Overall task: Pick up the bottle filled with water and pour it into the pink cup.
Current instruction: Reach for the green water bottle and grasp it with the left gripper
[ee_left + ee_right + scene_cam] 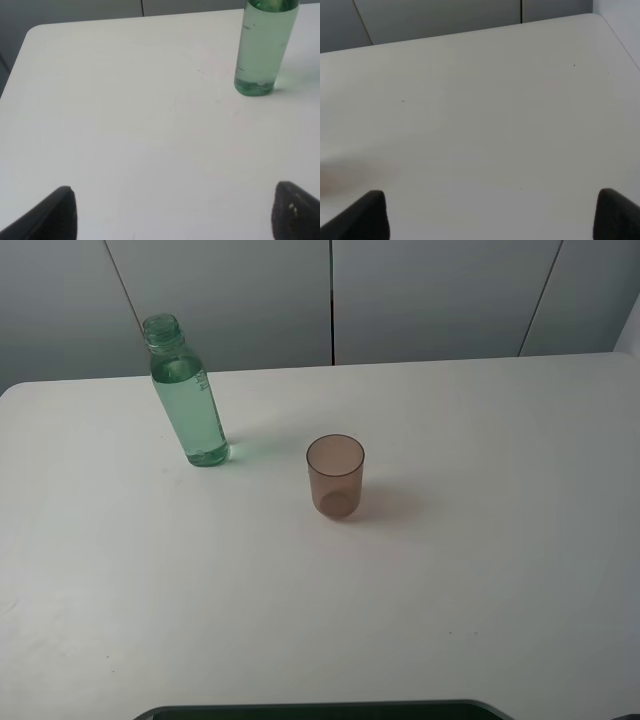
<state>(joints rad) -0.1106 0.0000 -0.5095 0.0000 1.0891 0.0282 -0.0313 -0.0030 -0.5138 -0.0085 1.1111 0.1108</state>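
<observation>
Before closing left gripper, spread wide and empty, centre on uncapped bottle at upper left; grasp mid-body, hold upright. Likewise spread, empty: right gripper.

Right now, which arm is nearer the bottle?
Left. The bottle stands ahead of the left fingers; the right fingers face only table, with no bottle in their view.

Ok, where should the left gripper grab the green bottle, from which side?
Grip the bottle mid-body, on its straight wall below the threaded neck. It stands upright and uncapped, so probably approach level from the near left with the open left gripper; the pink cup stands clear on its right.
</observation>
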